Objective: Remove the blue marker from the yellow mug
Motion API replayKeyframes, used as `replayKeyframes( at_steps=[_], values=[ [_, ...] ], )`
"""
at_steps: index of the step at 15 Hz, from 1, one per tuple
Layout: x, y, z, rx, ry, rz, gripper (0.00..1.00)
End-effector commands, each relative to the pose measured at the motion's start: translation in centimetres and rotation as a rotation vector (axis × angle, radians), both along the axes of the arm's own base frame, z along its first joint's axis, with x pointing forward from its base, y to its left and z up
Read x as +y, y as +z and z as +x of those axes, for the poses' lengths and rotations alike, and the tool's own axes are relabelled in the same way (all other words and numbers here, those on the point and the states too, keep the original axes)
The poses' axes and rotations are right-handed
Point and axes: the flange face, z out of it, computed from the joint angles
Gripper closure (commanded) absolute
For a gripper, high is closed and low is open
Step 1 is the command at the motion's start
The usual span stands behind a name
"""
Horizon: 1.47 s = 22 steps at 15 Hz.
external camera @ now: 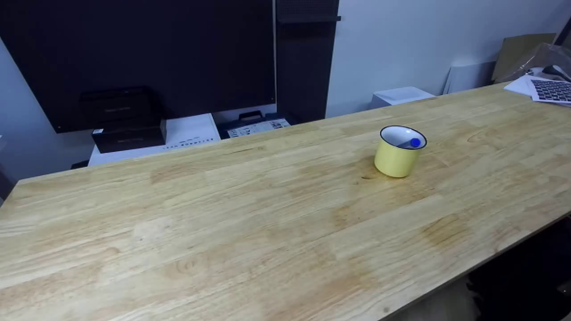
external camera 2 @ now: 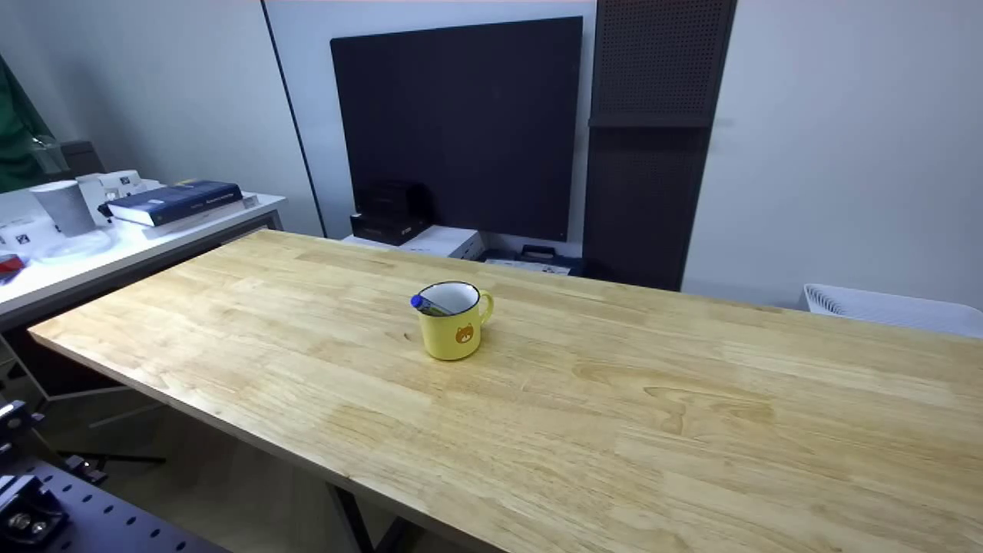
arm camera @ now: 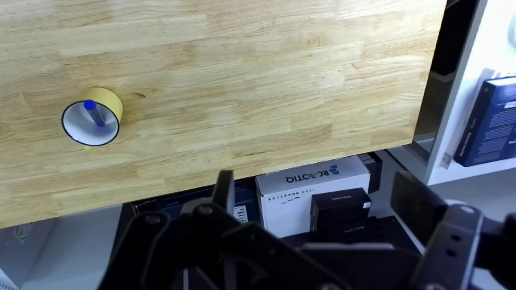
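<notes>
The yellow mug (external camera: 395, 161) stands upright on the wooden table; it also shows in an exterior view (external camera 2: 441, 338) with its handle and a bear face, and at the left of the wrist view (arm camera: 113, 101). The blue marker (external camera: 415, 142) leans inside the mug with its blue end at the rim; it also shows in an exterior view (external camera 2: 430, 306) and in the wrist view (arm camera: 95, 114). My gripper (arm camera: 316, 193) is open and empty, its two fingers wide apart. The mug lies to the upper left of it in the wrist view. The gripper is out of both exterior views.
The wooden table (external camera 2: 653, 430) bears the mug. White and black boxes (arm camera: 288, 201) lie beyond its back edge. A keyboard (external camera: 551, 90) and papers are at the table's far right end. A side table with a blue book (external camera 2: 177, 201) and a grey cup (external camera 2: 64, 209) stands at the left.
</notes>
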Motion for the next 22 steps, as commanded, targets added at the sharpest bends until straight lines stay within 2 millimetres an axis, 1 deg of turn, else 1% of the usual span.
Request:
replayKeyframes(
  at_steps=[1, 2, 5, 7, 10, 12, 13, 15, 17, 18, 20, 22],
  values=[
    [0.0, 0.0, 0.0, 0.001, 0.0, 0.0, 0.0],
    [-0.6, 0.2, 0.1, -0.014, -0.013, -0.006, 0.0],
    [-4.1, 0.4, 0.7, -0.043, -0.066, -0.02, 0.0],
    [-8.0, 0.3, 1.0, -0.051, -0.131, -0.026, 0.0],
    [-14.7, -0.4, 1.3, -0.031, -0.244, -0.031, 0.0],
    [-19.1, -1.4, 1.6, -0.001, -0.294, -0.039, 0.0],
    [-21.0, -1.9, 1.7, 0.019, -0.307, -0.045, 0.0],
    [-23.9, -3.3, 2.0, 0.08, -0.268, -0.05, 0.0],
    [-25.8, -5.0, 2.3, 0.139, -0.208, -0.067, 0.0],
    [-26.4, -5.8, 2.4, 0.163, -0.169, -0.081, 0.0],
    [-27.3, -7.6, 2.8, 0.196, -0.084, -0.139, 0.0],
    [-27.9, -8.8, 3.6, 0.183, -0.045, -0.235, 0.0]
  ],
)
